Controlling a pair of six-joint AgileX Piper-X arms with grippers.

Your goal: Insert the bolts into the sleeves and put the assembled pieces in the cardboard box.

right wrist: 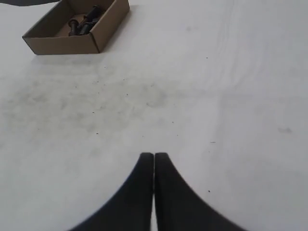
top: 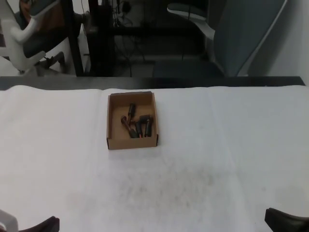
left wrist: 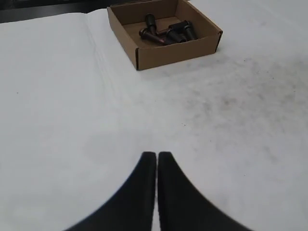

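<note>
Your pieces (top: 137, 124) lie heaped in the box (top: 132, 142), so the task looks done. Left end effector (left wrist: 157, 155) and right end effector (right wrist: 154, 155) rest pressed together, empty, well apart from it.

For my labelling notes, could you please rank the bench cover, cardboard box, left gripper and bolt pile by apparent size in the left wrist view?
Largest: bench cover.
Then left gripper and cardboard box: they look alike, and the gripper sits nearest the camera, so I leave them unranked.
Smallest: bolt pile, inside the box.
</note>
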